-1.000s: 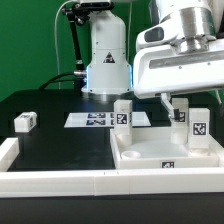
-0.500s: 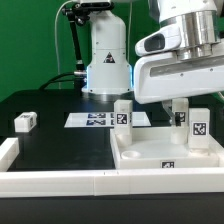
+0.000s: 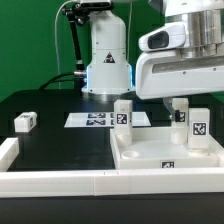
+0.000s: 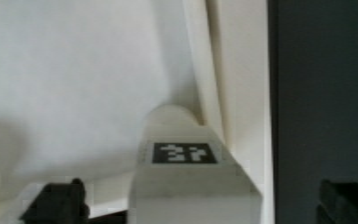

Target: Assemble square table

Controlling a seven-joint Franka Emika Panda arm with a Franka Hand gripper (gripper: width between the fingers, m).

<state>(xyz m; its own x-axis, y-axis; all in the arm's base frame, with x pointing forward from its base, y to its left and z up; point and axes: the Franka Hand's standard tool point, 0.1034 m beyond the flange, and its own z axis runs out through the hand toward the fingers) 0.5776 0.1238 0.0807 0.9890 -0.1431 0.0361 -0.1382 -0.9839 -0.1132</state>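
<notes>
Hovers above the square table top (image 3: 135,160), wrist pointing down, claw (image 4: 202,203) spread wide, clamping nothing.

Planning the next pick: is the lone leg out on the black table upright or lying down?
Lying down: the lone leg sits low and wide, unlike the tall leg standing on the table top.

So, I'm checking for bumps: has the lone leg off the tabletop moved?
No. The leg lies at the same gap from the marker board, toward the exterior view's left.
</notes>
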